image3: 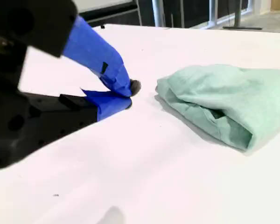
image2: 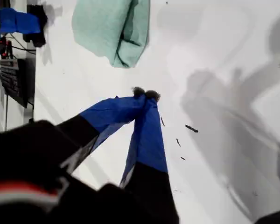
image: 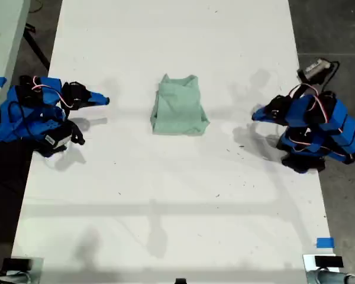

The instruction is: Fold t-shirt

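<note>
Item: t-shirt (image: 179, 106), folded into a compact bundle, mid-bench (image: 165, 195). My first claw (image2: 145, 94) and my second claw (image3: 130, 95): both pressed together, empty, apart from cloth. Step: folding looks finished. Next: at most 1 tidying press.

folded cloth t-shirt (image: 178, 106): plain pale mint-green | flat surface (image: 177, 195): white, dark specks | claw of my first gripper (image2: 146, 94): blue, black tips | tape scrap (image: 324, 242): blue
</note>
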Motion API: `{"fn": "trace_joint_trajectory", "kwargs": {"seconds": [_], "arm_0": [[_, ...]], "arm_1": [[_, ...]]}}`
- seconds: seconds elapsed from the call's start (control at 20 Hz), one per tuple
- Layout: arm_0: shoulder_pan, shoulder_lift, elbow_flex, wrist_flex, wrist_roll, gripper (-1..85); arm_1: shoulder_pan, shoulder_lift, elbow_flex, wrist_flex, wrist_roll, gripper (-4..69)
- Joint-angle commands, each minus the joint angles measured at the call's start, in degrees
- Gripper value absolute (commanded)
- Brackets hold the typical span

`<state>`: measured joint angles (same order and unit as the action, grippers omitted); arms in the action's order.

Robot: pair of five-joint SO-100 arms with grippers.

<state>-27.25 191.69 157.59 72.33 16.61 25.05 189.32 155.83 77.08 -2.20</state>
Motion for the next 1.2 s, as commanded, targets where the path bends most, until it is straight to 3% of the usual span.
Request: {"fn": "trace_joint_trajectory", "kwargs": {"seconds": [0.0,0.2,0.25,0.35,0.5,1.15], "arm_0": [[2.4,4.5,5.2,0.5,-3.6,0.0],[6.8,4.5,15.1,-5.9,-4.6,2.1],[7.5,4.0,15.7,-1.8,-7.4,2.5],[7.5,4.1,15.9,5.4,-6.2,1.6],[7.7,4.2,15.8,5.5,-6.2,2.1],[7.5,4.2,15.8,5.5,-6.2,2.1]], "arm_1": [[-3.5,7.0,10.8,-3.9,8.1,-0.9],[-5.2,5.4,20.0,-8.0,15.6,1.3],[-4.7,6.8,20.0,-8.3,13.1,2.2],[-3.3,6.8,20.0,-8.0,3.7,2.5],[-3.1,6.9,19.8,-7.6,-32.0,2.4],[-3.5,6.9,19.8,-7.5,-30.4,1.7]]}}
